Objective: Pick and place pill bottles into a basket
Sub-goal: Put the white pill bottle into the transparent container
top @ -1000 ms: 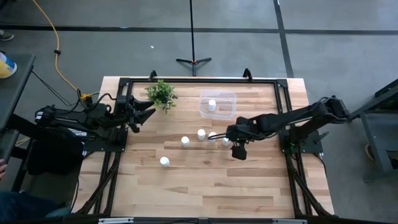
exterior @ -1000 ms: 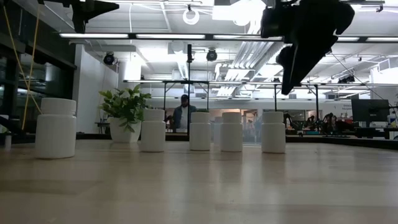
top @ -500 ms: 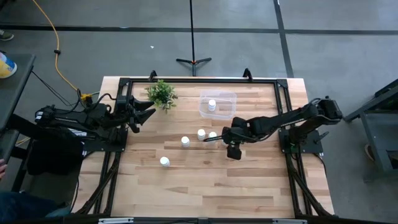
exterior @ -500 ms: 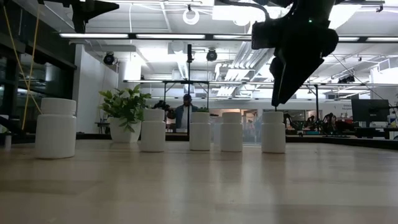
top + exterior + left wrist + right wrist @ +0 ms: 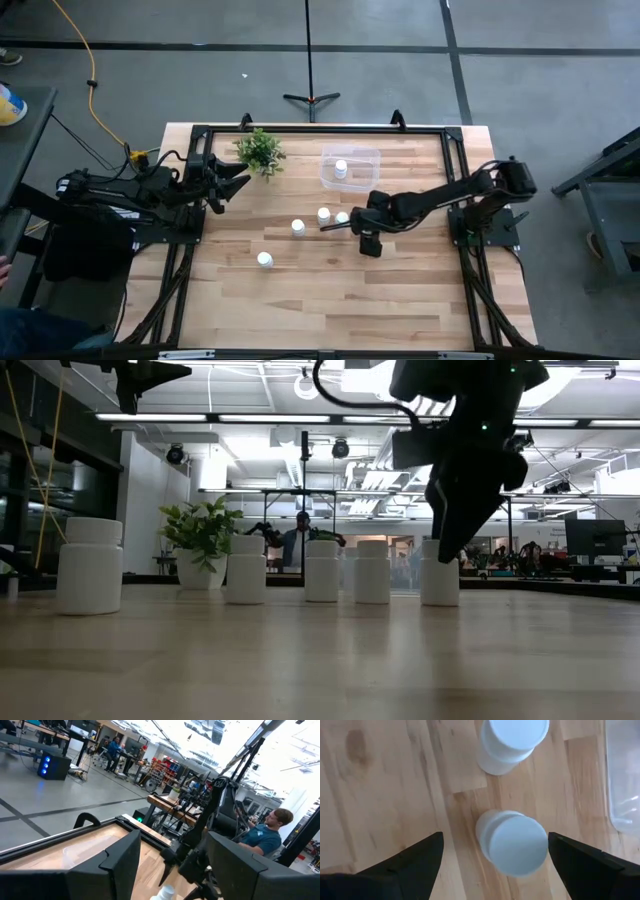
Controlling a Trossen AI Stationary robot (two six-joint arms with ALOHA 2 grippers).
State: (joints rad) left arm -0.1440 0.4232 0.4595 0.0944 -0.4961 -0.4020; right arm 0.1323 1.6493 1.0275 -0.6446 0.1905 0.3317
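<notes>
White, smooth cylindrical pill bottle point(image 5: 512, 842) stands on the pale wood-grain table point(image 5: 330, 290) between the right gripper's point(image 5: 495, 851) wide-spread dark fingers point(image 5: 415, 862); left gripper point(image 5: 243, 178) open.

Right gripper point(image 5: 490, 855) hangs low mid-table, fingers spread wide; left gripper point(image 5: 240, 178) waits at the left edge.

table point(image 5: 330, 290): pale matt wood | pill bottles point(image 5: 512, 842): smooth white plastic
</notes>
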